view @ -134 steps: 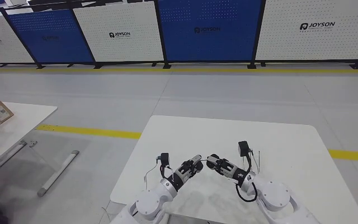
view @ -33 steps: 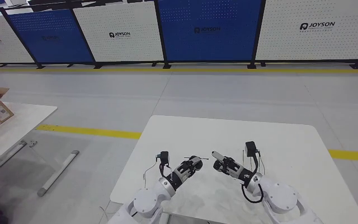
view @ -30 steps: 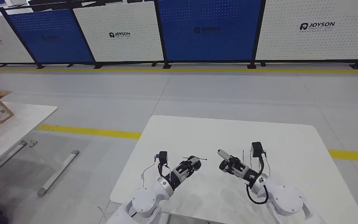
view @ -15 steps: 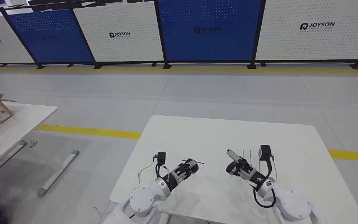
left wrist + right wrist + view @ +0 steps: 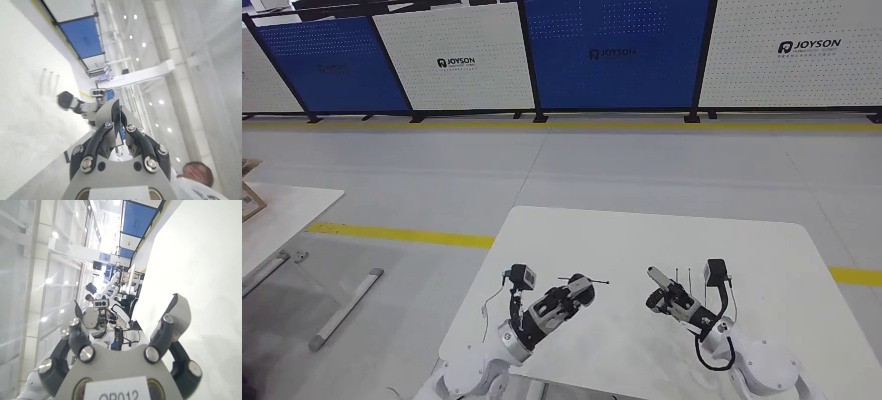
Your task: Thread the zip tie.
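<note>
A thin dark zip tie [image 5: 594, 281] sticks out sideways from my left gripper [image 5: 580, 288], which is shut on it above the near left part of the white table [image 5: 642, 230]. In the left wrist view the tie [image 5: 119, 116] shows edge-on, pinched between the pads of my left gripper [image 5: 119, 108]. My right gripper [image 5: 653, 273] hovers a short way off to the right, apart from the tie. Its fingers [image 5: 177, 302] are spread wide, so the right gripper [image 5: 125, 301] is open with nothing between them.
Three spare zip ties [image 5: 50, 83] lie side by side on the table, just past the right gripper [image 5: 680, 274]. The table's left edge runs close to the left arm. Another white table [image 5: 282, 215] stands far left across the floor.
The grippers were close together and have drawn apart: the right one moved right and now stands open. The left wrist has turned, still holding the zip tie.
</note>
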